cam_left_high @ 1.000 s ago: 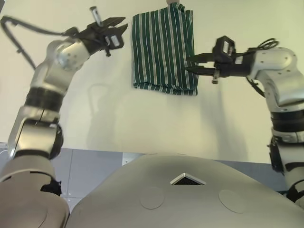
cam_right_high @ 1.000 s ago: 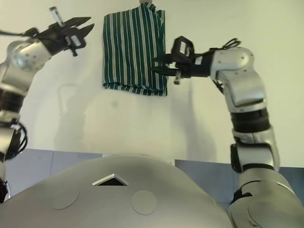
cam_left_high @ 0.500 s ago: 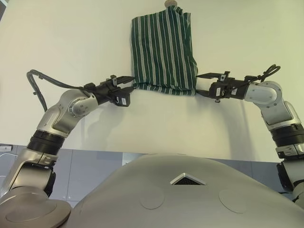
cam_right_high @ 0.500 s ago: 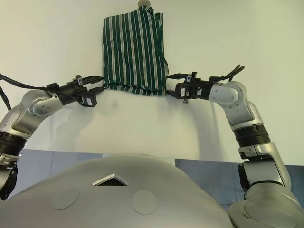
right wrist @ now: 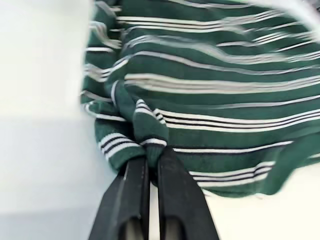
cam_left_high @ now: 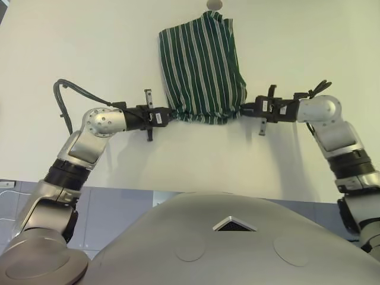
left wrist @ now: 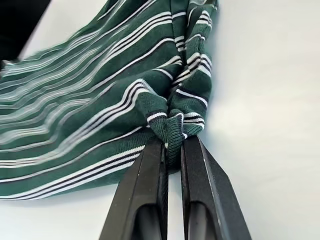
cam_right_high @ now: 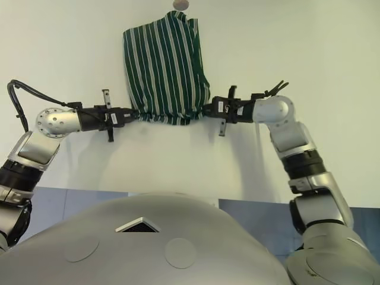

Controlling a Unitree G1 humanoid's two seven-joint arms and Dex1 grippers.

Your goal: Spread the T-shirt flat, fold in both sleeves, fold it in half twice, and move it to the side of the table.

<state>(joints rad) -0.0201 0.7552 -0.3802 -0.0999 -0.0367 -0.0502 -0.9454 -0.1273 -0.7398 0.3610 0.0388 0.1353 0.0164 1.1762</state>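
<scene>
The T-shirt (cam_left_high: 202, 65) is dark green with white stripes, folded into a narrow upright rectangle on the cream table (cam_left_high: 89, 47). My left gripper (cam_left_high: 167, 116) is shut on its near left corner, and the pinched cloth (left wrist: 170, 131) bunches between the black fingers (left wrist: 146, 190). My right gripper (cam_left_high: 243, 109) is shut on the near right corner, with a fold of cloth (right wrist: 147, 131) squeezed between its fingers (right wrist: 176, 195). The near edge of the shirt sags and puckers between the two grips. The collar end lies at the far edge of the view.
Bare table surface (cam_right_high: 332, 65) stretches to both sides of the shirt and between it and me. The table's near edge (cam_left_high: 119, 189) runs across below the arms, with grey floor beyond it. A small round object (cam_right_high: 181, 3) sits just past the collar.
Both grippers have closed in from the sides onto the shirt's near corners and shut on them. The near edge now bunches where it lay straight before.
</scene>
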